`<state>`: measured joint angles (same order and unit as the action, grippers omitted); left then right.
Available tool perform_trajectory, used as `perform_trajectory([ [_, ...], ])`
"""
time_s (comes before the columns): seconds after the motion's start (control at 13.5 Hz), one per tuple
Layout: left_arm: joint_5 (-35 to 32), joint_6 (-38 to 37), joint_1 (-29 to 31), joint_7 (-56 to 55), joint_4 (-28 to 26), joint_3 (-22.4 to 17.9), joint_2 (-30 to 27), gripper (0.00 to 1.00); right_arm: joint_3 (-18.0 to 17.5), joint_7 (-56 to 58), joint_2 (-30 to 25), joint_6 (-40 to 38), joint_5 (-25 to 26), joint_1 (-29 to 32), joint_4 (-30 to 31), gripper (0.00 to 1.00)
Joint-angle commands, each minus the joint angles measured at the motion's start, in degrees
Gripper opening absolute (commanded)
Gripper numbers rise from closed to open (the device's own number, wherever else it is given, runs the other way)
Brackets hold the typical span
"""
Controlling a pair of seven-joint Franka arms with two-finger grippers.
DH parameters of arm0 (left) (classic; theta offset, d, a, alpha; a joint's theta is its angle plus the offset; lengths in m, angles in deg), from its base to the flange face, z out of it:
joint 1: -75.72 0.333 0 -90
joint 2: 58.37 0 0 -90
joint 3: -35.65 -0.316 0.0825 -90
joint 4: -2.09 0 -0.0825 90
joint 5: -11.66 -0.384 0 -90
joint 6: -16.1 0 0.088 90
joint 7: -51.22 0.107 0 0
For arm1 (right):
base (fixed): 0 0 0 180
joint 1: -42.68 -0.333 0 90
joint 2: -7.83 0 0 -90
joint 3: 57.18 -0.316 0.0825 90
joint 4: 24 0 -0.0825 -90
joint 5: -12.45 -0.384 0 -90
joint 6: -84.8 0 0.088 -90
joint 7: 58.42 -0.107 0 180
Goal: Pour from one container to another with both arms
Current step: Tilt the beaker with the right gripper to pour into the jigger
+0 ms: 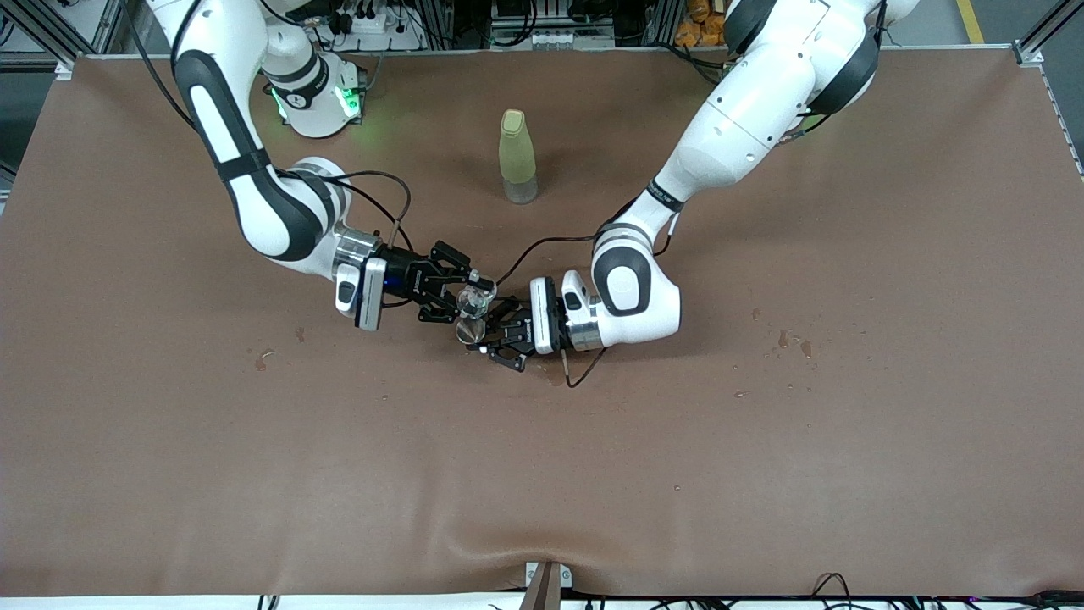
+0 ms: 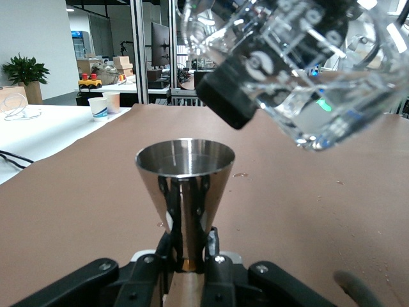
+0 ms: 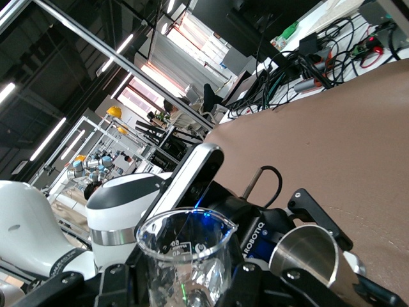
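A clear glass beaker [image 1: 475,297] is tilted in the air over the middle of the table, and my right gripper [image 1: 458,293] is shut on it. Just below its lip is a steel cone-shaped cup [image 1: 467,330], upright, with my left gripper [image 1: 489,335] shut on its narrow stem. The left wrist view shows the cup [image 2: 185,171] clamped by the left gripper [image 2: 190,251], with the beaker [image 2: 300,70] leaning over its open mouth. The right wrist view shows the beaker [image 3: 185,256] in the right gripper [image 3: 185,291] beside the cup [image 3: 308,252]. I see no stream between them.
A yellow-green bottle [image 1: 517,157] stands upright, farther from the front camera than the two grippers. Small stains [image 1: 792,341] mark the brown table cover [image 1: 254,474] toward the left arm's end. A loose cable [image 1: 584,373] hangs under the left wrist.
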<state>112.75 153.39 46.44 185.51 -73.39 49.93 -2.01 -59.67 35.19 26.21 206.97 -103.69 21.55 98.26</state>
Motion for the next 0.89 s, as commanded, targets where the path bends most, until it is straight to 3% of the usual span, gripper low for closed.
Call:
perform_trajectory([
  [0.0,1.39,1.04,-1.03,1.15,1.21,-0.84,0.33,0.00,-0.42,-1.24,0.60,0.17,-1.37,0.74,-0.53,0.00],
  [0.82,1.48,1.22,-1.39,0.98,1.21,-0.84,0.33,0.00,-0.42,-9.05,0.69,-0.09,-1.37,0.56,-0.35,0.00],
])
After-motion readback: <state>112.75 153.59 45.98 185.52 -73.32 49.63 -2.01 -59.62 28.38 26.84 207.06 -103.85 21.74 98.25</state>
